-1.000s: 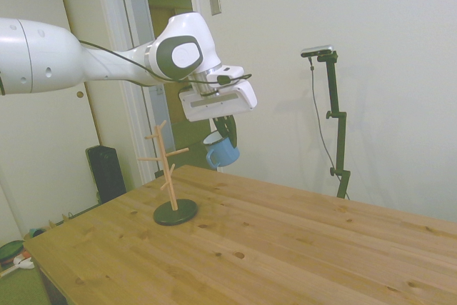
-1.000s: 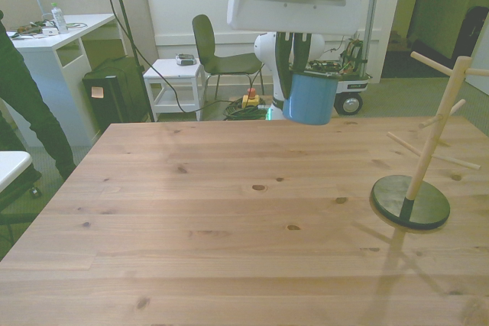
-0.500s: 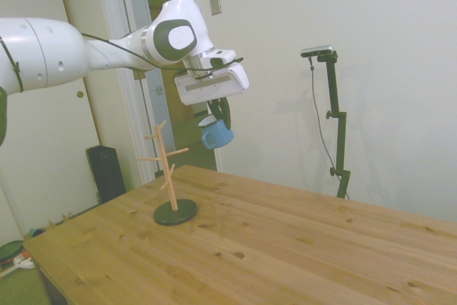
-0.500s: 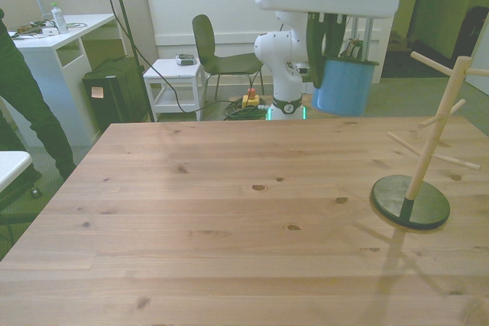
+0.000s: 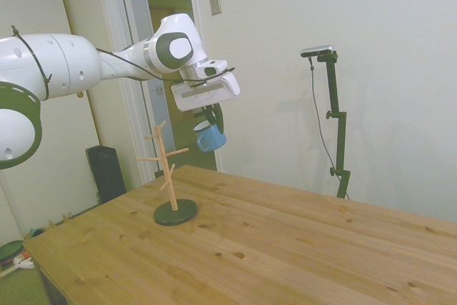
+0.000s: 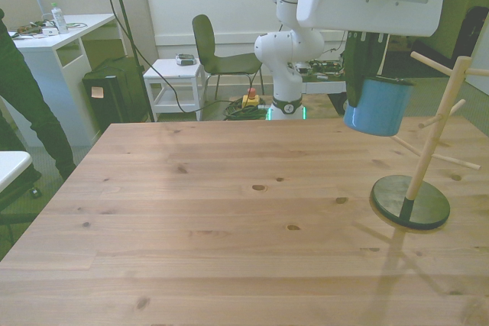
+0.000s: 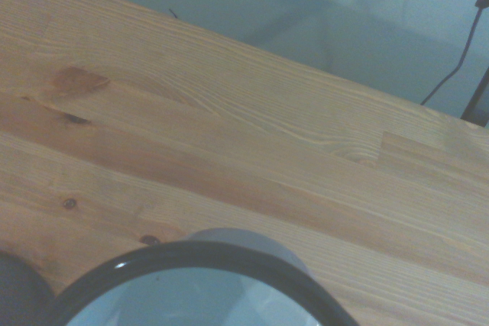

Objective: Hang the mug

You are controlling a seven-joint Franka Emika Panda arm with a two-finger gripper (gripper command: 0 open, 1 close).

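The light-blue mug (image 6: 377,106) hangs in the air, held from above, with my gripper (image 6: 368,82) shut on it. In the side view the mug (image 5: 209,137) is tilted and sits just beside the top of the wooden mug tree (image 5: 168,166), apart from its pegs. In the front view the mug tree (image 6: 437,131) stands on its dark round base (image 6: 410,202) at the right, and the mug is a short way to its left at upper-peg height. The wrist view shows the mug's dark rim (image 7: 191,253) over the wooden table (image 7: 252,150).
A person (image 6: 19,104) stands off the table at the front view's left. Behind the table are a dark chair (image 6: 218,55), a small white cart (image 6: 176,78) and a black bin (image 6: 114,89). A doorway (image 5: 168,48) lies behind the arm in the side view.
The arm has carried the mug toward the mug tree, to the front view's right. The grip on the mug is unchanged.
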